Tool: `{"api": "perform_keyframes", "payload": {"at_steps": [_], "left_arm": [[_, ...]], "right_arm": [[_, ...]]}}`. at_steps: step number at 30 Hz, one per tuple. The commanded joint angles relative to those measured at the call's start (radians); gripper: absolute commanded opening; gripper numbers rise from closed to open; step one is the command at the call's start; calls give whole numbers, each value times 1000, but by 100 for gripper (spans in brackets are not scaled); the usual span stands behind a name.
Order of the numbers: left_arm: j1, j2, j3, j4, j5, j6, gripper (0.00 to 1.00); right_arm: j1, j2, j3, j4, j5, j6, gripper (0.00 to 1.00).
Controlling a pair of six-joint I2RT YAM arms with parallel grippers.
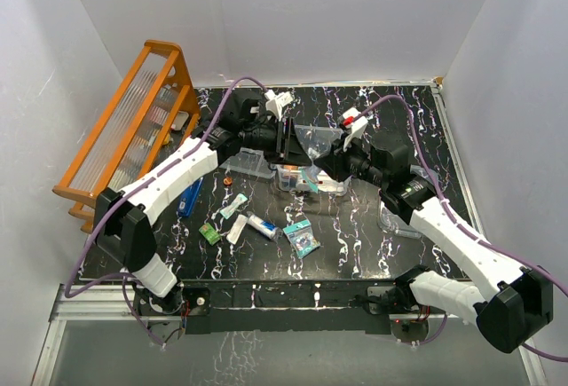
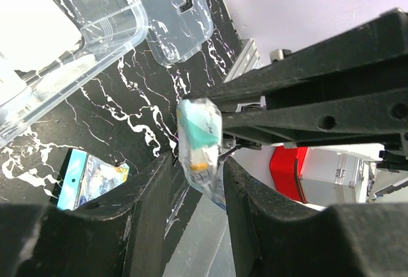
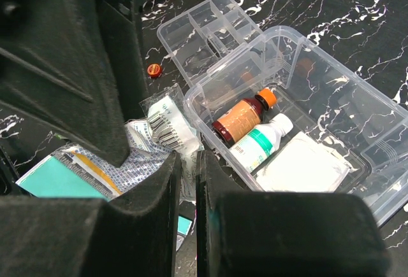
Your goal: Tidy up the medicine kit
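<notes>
The medicine kit is a clear open box at mid-table; it also shows in the right wrist view and the left wrist view. It holds a brown bottle, a white bottle and a white pad. Its clear lid lies apart on the table. Both grippers meet above the box. My left gripper is closing around a clear packet with teal contents. My right gripper is shut on that packet's edge.
A shallow divided clear tray lies left of the box, with an orange cap near it. An orange wooden rack stands at the far left. Loose packets, a tube and a blue item lie in front.
</notes>
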Motion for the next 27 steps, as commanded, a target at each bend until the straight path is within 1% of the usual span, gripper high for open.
{"api": "perform_keyframes", "payload": {"at_steps": [1,3,4,7,8,10,11,14,17,21,24,27], "left_arm": [[0,17,49,-34,-8,7,36],[-1,23,48,-17,4,-4,33],[0,27,47,-6,15,-8,29],[0,34,46,1,23,2,11],[0,35,48,-2,19,18,7],[0,33,51,-4,3,51,1],[-1,29,51,0,-3,60,0],[1,31,57,6,-26,98,0],[0,51,84,-14,-76,132,0],[0,111,134,-21,-140,133,0],[-6,165,164,15,-181,82,2],[-24,221,200,38,-300,56,2]], "right_arm": [[-3,5,53,49,-30,-24,6],[-3,11,51,48,-33,-23,6],[-3,14,52,48,-38,-23,6],[-3,23,55,46,-17,3,9],[-3,24,60,37,-3,17,11],[-3,26,72,8,31,49,20],[-3,25,77,-5,49,60,23],[-3,2,83,-47,115,102,38],[-3,-45,77,-84,212,150,47],[-3,-119,61,-112,316,206,53],[-3,-163,56,-131,374,245,54],[-3,-203,50,-147,437,283,55]]}}
